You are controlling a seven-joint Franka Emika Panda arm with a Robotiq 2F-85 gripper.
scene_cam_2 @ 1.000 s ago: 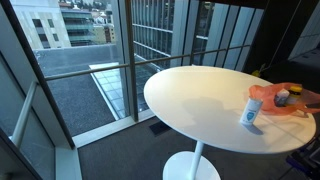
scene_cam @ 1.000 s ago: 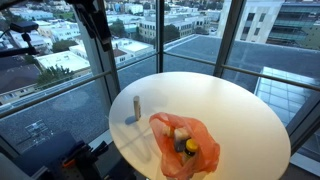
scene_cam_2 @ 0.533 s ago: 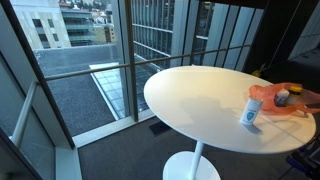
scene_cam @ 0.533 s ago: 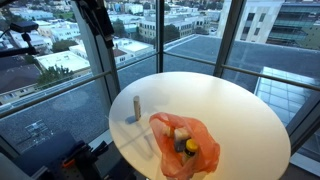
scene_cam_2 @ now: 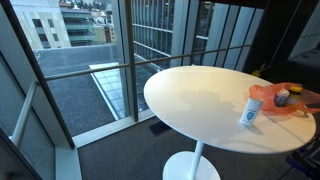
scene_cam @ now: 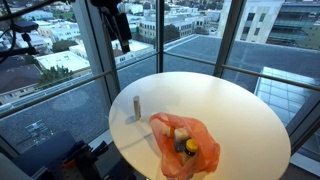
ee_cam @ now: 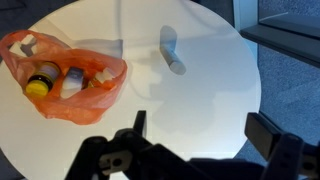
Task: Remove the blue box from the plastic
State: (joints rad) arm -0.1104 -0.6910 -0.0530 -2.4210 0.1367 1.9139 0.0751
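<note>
An orange plastic bag (scene_cam: 171, 131) lies open on the round white table (scene_cam: 230, 105). It also shows in the other exterior view (scene_cam_2: 268, 93) and in the wrist view (ee_cam: 96, 91). Inside it I see a yellow-capped bottle (ee_cam: 40, 80) and a white bottle (ee_cam: 72, 82). A small pale-blue container (scene_cam_2: 250, 112) stands upright on the table beside the bag, apart from it; it also shows in an exterior view (scene_cam: 136, 105) and the wrist view (ee_cam: 172, 52). My gripper (ee_cam: 205, 130) is open and empty, high above the table (scene_cam: 121, 30).
Tall windows with dark frames (scene_cam: 160, 30) surround the table, with rooftops outside. The table stands on a single white pedestal (scene_cam_2: 192, 165) over grey carpet. The table edge (ee_cam: 255, 90) lies close to the left of the upright container.
The arm has moved to the right at the top of the exterior view, toward the table. The bag and the upright container have not moved.
</note>
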